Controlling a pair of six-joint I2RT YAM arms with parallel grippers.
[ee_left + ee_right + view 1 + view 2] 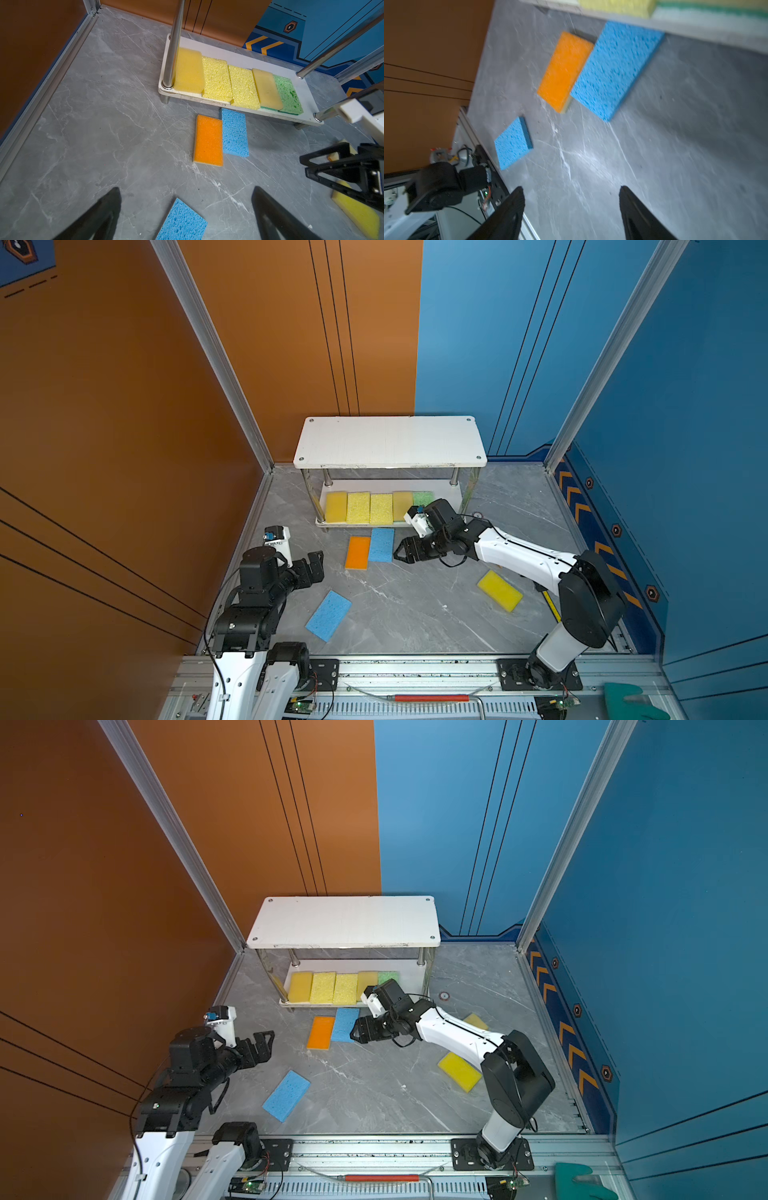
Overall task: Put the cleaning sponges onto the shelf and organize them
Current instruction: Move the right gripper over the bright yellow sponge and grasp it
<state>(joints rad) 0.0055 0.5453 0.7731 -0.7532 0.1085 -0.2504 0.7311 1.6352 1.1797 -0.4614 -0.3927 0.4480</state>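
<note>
The shelf [390,441] stands at the back, its top board bare. Its lower board [228,56] carries a row of several sponges: yellow ones [216,79] and a green one [287,94] at the right end. On the floor in front lie an orange sponge [358,552] and a blue sponge [381,544] side by side. Another blue sponge [328,615] lies nearer, and a yellow sponge [499,590] is on the right. A pale sponge [476,1021] peeks out behind the right arm. My left gripper [319,568] is open over the near blue sponge [181,222]. My right gripper [399,552] is open and empty beside the far blue sponge.
Orange and blue walls close in the floor on three sides. Along the front rail lie a red-handled tool [430,698] and a green glove-like thing [631,701]. A small round fitting [444,996] sits in the floor right of the shelf.
</note>
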